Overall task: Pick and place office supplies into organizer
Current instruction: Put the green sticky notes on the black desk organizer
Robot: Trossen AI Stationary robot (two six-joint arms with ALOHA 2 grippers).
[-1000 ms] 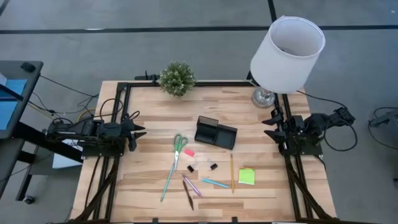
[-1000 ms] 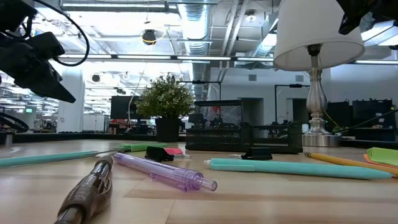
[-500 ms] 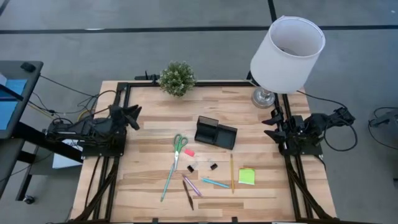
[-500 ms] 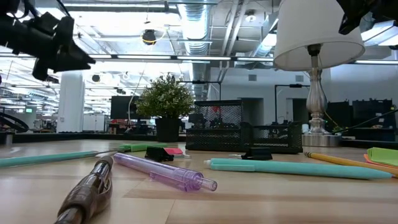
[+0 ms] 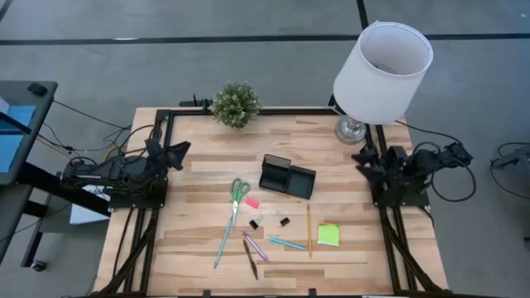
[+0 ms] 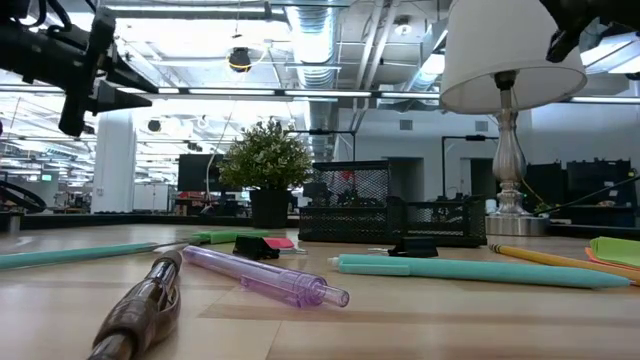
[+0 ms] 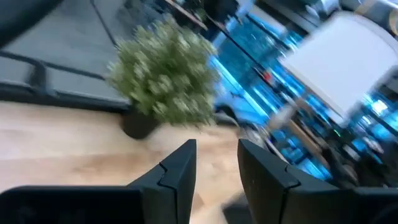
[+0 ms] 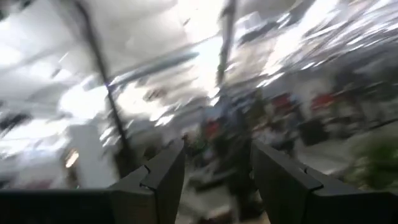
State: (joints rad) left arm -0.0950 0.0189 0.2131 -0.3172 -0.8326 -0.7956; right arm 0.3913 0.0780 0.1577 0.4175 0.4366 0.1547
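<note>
We see scissors [image 5: 239,192] lying lengthwise toward us, nearer left gripper [image 5: 176,152] — jaws apart, apparently empty; right gripper [image 5: 362,157] open, empty.

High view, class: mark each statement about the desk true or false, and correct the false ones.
1. The organizer holds the scissors. False: the scissors lie on the table, left of it.
2. The sticky-note pad lies right of the pencil. True.
3. The left tool grips a pen. False: it holds nothing, at the table's left edge.
4. The plant stands at the table's far edge. True.
5. The lamp has tipped over. False: it stands upright.
</note>
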